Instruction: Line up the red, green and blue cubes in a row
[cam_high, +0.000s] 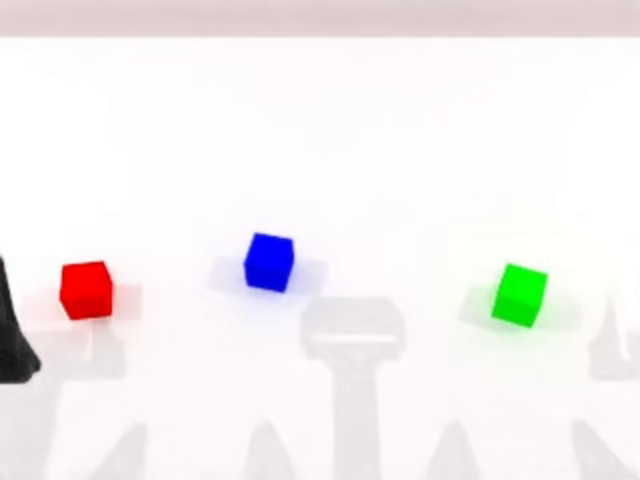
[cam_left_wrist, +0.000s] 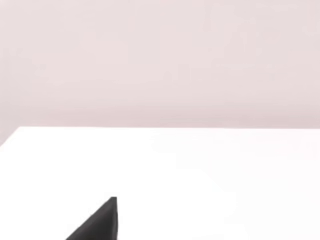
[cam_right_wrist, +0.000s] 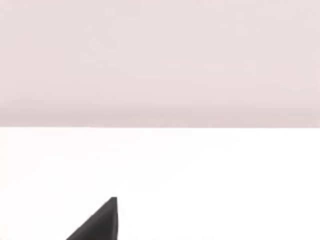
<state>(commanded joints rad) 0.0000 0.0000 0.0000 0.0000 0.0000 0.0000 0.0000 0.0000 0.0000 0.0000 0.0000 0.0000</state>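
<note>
Three cubes rest apart on the white table in the top view: the red cube (cam_high: 86, 290) at the left, the blue cube (cam_high: 269, 262) a little left of centre and slightly farther back, and the green cube (cam_high: 520, 295) at the right. My left gripper (cam_high: 12, 335) is a dark shape at the left edge, just left of and nearer than the red cube. The left wrist view shows one black finger (cam_left_wrist: 102, 225) with bare table beside it. My right gripper (cam_right_wrist: 142, 220) is outside the top view. Its wrist view shows one finger (cam_right_wrist: 102, 225) over bare table. Neither holds anything.
The table's far edge (cam_high: 320, 38) runs across the top of the top view, with a pale wall behind it. Faint grey shadows (cam_high: 352, 340) lie on the table along its near side.
</note>
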